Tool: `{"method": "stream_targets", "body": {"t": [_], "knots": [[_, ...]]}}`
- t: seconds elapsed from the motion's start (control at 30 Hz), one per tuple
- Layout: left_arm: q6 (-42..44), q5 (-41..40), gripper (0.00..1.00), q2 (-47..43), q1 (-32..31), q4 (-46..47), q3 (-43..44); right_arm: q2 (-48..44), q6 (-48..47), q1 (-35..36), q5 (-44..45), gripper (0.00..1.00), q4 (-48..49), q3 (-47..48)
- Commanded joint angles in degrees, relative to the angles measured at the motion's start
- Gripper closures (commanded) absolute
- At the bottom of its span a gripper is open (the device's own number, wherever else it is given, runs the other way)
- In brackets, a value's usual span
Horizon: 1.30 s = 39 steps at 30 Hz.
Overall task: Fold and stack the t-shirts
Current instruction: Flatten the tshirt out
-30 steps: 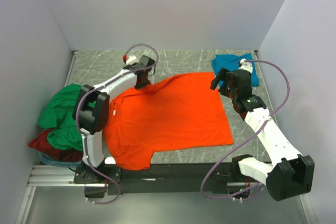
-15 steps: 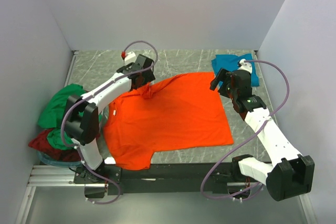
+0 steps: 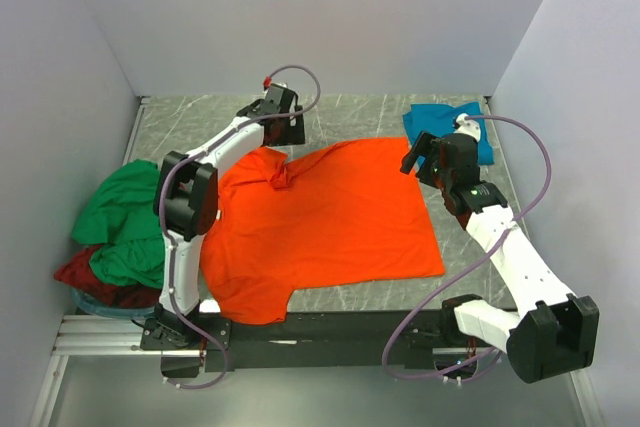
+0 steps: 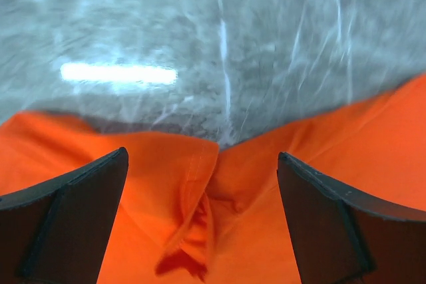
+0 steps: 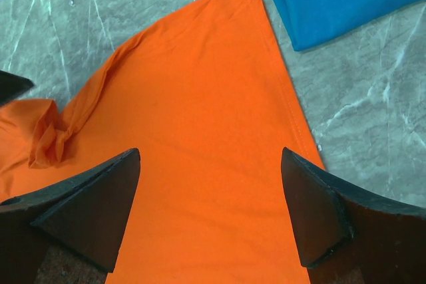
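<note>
Though pale-walled — veined table (image 3: 200, 122), orange t-shirt (image 3: 330, 217)

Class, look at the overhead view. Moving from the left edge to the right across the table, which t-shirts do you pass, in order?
heap of green and dark red t-shirts → orange t-shirt → teal blue t-shirt

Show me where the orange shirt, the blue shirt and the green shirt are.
orange shirt (image 3: 330, 212), top view, middle of its spread-out body.
blue shirt (image 3: 432, 119), top view, its uncovered left part.
green shirt (image 3: 118, 209), top view, upper part of the crumpled heap.
</note>
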Motion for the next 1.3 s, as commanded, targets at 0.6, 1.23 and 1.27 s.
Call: {"method": "stream_targets", "body": {"t": [0.6,1.23,1.27], "knots": [[32.19,15.79,0.13,10.91,3.17,-8.78,12.53,2.74,-0.35,0.18,1.17,0.08,-0.7,3.67],[31.05,18.34,0.62,12.14,3.09,-11.16,11.38,2.74,-0.35,0.18,1.88,0.09,-0.79,4.02],[31.04,18.52,0.65,11.79,3.09,-11.07,11.03,2.74,-0.35,0.18,1.88,0.08,-0.79,3.93]]}}
